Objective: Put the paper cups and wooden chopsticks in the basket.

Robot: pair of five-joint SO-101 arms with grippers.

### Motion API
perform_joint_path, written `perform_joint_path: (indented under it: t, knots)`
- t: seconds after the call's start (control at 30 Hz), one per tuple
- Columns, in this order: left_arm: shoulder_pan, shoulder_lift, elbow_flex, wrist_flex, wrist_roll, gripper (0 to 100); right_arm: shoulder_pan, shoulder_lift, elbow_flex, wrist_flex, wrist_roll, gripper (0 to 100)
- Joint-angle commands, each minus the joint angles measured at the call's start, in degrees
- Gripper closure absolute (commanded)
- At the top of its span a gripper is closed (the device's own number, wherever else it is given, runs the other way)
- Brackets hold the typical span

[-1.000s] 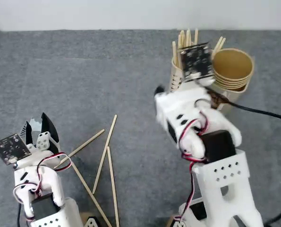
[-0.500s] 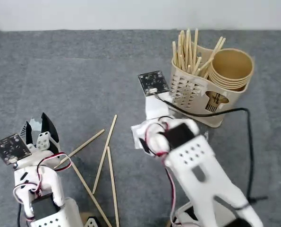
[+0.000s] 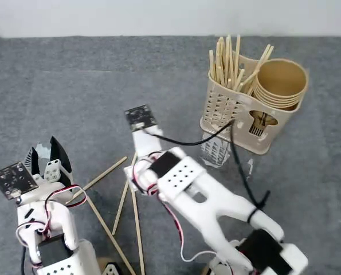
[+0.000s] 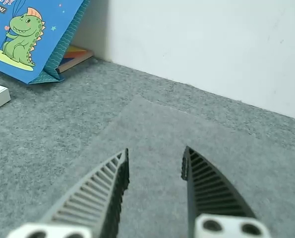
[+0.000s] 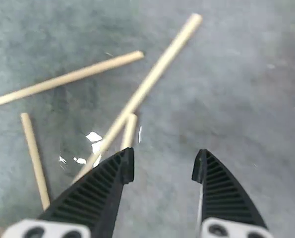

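1. High view: a cream basket [image 3: 247,123] stands at the far right of the grey desk [image 3: 90,86]. A stack of paper cups [image 3: 282,80] sits in one part of it. A bunch of chopsticks [image 3: 228,57] stands up in the part beside them.
2. Loose chopsticks [image 3: 127,189] lie flat on the desk near the arms, well apart from the basket. The right arm [image 3: 181,183] stretches across over them. The left tool [image 3: 42,148] is near the loose chopsticks, open, with nothing in it.
3. Left wrist view: the left tool is open and holds nothing. Past it are the grey desk, a white wall [image 4: 211,44] and a blue bag [image 4: 38,34] with a green dinosaur on it.
4. Right wrist view: the right tool [image 5: 162,159] is open and holds nothing. It hangs above four loose chopsticks on the desk. One long stick lies slanted, and one end runs up to a black finger [image 5: 97,188].
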State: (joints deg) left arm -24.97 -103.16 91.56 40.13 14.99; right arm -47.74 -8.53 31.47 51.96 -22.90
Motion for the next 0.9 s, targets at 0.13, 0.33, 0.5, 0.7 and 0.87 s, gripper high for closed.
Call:
perform_joint_path:
  t: [0.13,0.33,0.5,0.7,0.87]
  knots:
    - [-0.44,-1.05,-0.40,-1.41,-0.62,83,-4.00,6.99,-2.90,-7.08,-3.87,79.1]
    - [-0.44,-1.05,-0.40,-1.41,-0.62,83,-4.53,14.55,-8.35,-7.08,-4.92,79.1]
    - [-0.44,-1.05,-0.40,-1.41,-0.62,83,-5.41,16.92,-11.52,-7.08,-4.92,79.1]
    - [-0.44,-1.05,-0.40,-1.41,-0.62,83,-7.25,17.45,-11.87,-7.60,-5.01,79.3]
    - [-0.44,-1.05,-0.40,-1.41,-0.62,83,-6.55,19.12,-10.64,-6.99,-4.66,79.4]
